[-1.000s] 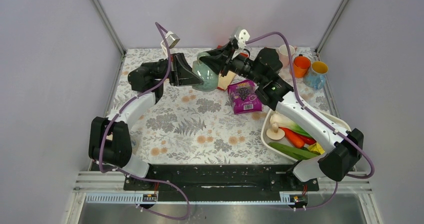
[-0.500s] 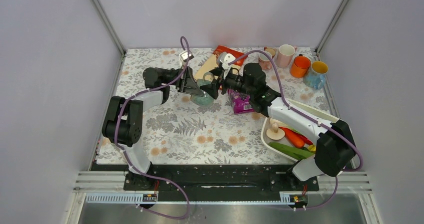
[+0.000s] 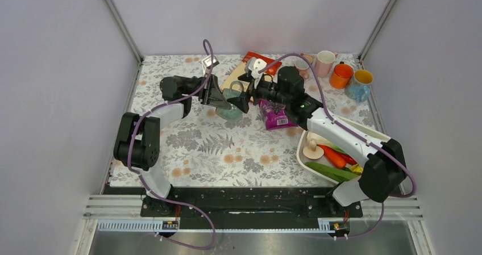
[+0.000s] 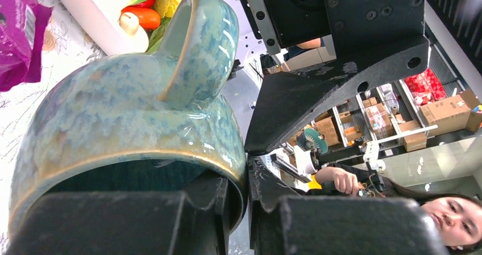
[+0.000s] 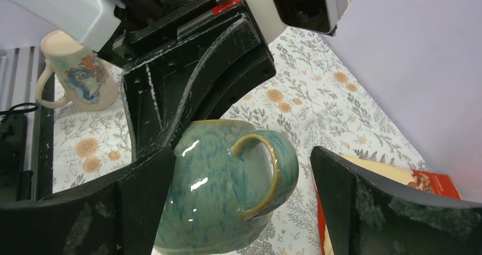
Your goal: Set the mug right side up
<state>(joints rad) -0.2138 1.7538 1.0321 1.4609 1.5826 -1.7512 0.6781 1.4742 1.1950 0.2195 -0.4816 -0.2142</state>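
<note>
From overhead, the teal mug is largely covered by the left gripper and right gripper; its mouth cannot be seen, nor can contact with the table be told. Behind the mug a red and tan packet is partly hidden by them, and right of the mug a purple packet is overlapped by the right arm. In the left wrist view the mug's rim is partly screened by that gripper's fingers. In the right wrist view the mug's base is cut off by the bottom edge.
</note>
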